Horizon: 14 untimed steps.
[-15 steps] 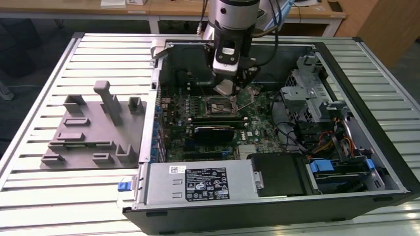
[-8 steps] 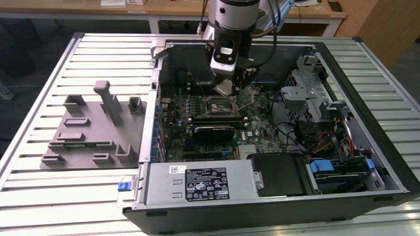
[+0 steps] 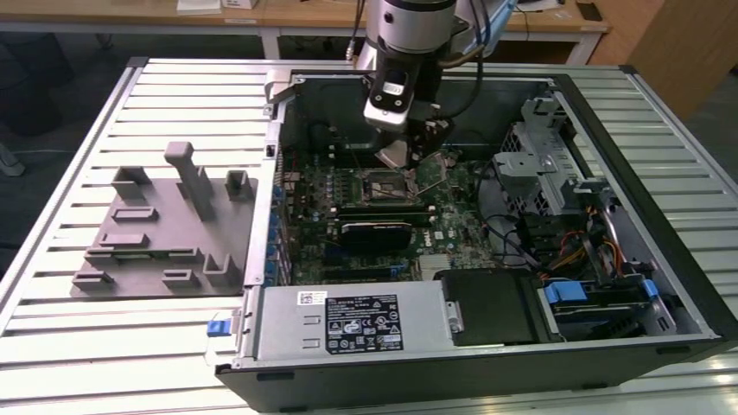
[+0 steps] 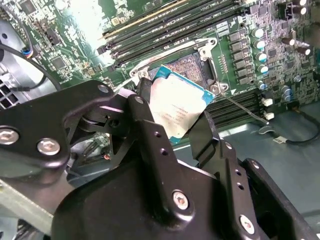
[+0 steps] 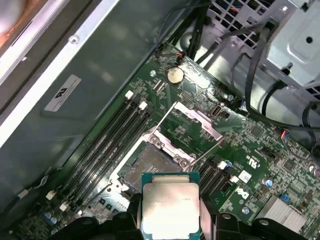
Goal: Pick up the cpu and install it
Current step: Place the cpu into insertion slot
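1. Exterior view, starting from its left: a grey moulded tray [image 3: 162, 229] lies on the slatted metal counter [image 3: 69, 346], just beside an open computer case [image 3: 680, 285].
2. Next along, we see a grey power supply [image 3: 346, 322] against the near wall of the case.
3. Around the middle, the arm [image 3: 410, 35] reaches down into the case. Its tip hangs close over the green main board [image 3: 455, 229], near the processor socket [image 3: 384, 184].
4. Toward the exterior view's right stand a metal drive cage [image 3: 542, 147] and a bundle of cables [image 3: 576, 251].
5. In both wrist views we see the cpu [image 4: 177, 107] [image 5: 170, 207], with its silver top and thin green rim. The jaws are closed on it, and the black fingers [image 4: 150, 120] press on two opposite edges.
6. The cpu is held in the air just beside the socket and is not seated in it.
7. In the first wrist view the socket's metal cover plate [image 5: 195, 122] is folded back, leaving its contact field [image 5: 150, 167] bare.
8. Black memory slots [image 5: 107, 145] run alongside the socket, and a coin battery [image 5: 174, 75] sits farther off on the board.
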Tool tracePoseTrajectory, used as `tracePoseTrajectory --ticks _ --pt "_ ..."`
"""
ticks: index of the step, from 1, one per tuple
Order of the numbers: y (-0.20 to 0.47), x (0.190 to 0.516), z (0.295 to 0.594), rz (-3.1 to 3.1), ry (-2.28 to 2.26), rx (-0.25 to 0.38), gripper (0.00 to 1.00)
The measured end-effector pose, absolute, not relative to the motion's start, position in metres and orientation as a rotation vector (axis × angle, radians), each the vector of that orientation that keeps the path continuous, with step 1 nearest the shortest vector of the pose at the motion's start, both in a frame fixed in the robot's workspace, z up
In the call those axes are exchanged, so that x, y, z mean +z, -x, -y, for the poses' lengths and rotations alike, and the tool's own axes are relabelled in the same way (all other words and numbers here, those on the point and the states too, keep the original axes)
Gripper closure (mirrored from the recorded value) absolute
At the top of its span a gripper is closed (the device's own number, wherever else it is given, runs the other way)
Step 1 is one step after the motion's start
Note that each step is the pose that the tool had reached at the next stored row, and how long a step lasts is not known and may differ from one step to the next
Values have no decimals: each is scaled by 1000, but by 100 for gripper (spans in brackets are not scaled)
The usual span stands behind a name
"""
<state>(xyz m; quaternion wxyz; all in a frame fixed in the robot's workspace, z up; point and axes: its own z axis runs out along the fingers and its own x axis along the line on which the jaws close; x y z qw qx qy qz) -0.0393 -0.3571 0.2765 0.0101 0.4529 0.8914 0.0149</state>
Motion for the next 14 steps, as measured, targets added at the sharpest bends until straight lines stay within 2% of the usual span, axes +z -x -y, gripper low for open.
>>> tracePoseTrajectory --ticks 14 --pt "39 275 357 -2633 -1671 43 46"
